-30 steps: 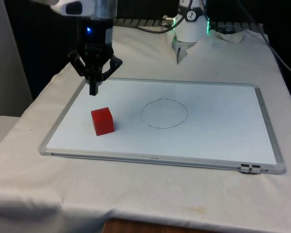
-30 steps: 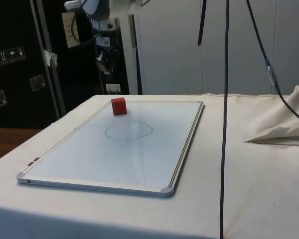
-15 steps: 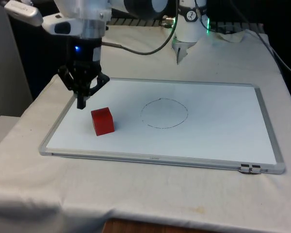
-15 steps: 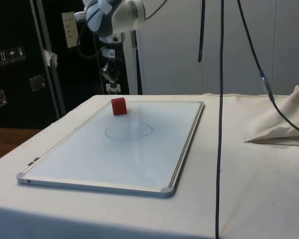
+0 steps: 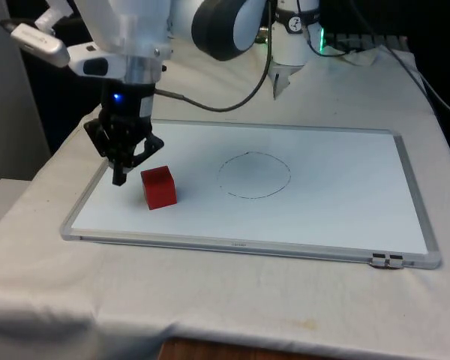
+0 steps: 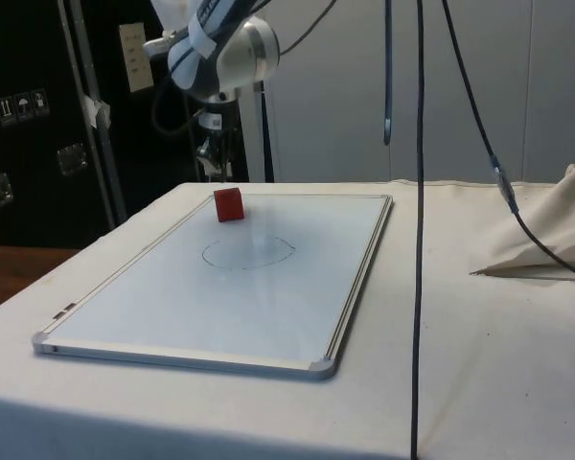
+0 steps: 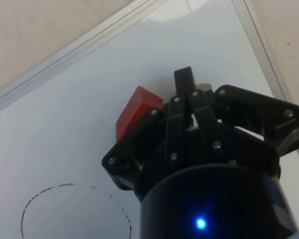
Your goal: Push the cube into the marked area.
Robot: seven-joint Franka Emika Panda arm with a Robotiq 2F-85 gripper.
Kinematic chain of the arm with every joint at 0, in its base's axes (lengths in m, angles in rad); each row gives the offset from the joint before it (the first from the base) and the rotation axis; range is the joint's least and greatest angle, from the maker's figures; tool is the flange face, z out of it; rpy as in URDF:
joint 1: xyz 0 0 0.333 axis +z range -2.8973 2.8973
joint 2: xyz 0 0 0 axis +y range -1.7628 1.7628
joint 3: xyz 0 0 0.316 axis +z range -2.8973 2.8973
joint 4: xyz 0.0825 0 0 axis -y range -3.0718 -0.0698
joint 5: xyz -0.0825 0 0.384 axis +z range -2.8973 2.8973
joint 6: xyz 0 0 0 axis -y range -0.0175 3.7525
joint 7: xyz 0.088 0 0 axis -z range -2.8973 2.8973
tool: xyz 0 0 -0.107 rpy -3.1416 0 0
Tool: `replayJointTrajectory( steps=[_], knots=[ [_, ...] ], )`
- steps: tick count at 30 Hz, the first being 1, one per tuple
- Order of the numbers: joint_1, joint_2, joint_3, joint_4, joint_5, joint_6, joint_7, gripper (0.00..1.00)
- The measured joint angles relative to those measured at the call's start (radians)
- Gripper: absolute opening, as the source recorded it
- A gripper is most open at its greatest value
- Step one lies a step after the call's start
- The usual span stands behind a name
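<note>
Now the red cube sits just beside the clenched end effector, between it and the drawn circle.

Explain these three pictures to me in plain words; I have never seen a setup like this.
A white robot arm ends in a black gripper with two fingers, shut together and holding nothing. One picture looks across the table at the robot, one looks from the table's side, and one comes from a camera on the wrist, looking down past the fingers. On the white cloth lies a whiteboard with a drawn circle, the marked area. A red cube sits on the board outside the circle. The gripper hangs beside the cube, on the side away from the circle.
</note>
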Motion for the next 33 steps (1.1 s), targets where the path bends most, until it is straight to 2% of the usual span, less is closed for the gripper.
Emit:
replayJointTrajectory(
  steps=[4,12,14,22,24,28,33],
  knots=[
    [0.004,0.015,0.001,0.002,0.0,0.0,0.012,0.0],
    [0.028,0.024,-0.005,-0.018,-0.001,-0.005,0.035,0.0],
    [0.028,0.024,-0.005,-0.018,-0.001,-0.005,0.035,0.0],
    [0.074,-0.053,-0.011,-0.095,-0.032,-0.049,0.045,0.0],
    [0.074,-0.053,-0.011,-0.095,-0.032,-0.049,0.045,0.0],
    [0.085,-0.061,-0.011,-0.094,-0.04,-0.078,0.046,0.0],
    [0.092,-0.062,-0.01,-0.088,-0.04,-0.106,0.039,0.0]
  ],
)
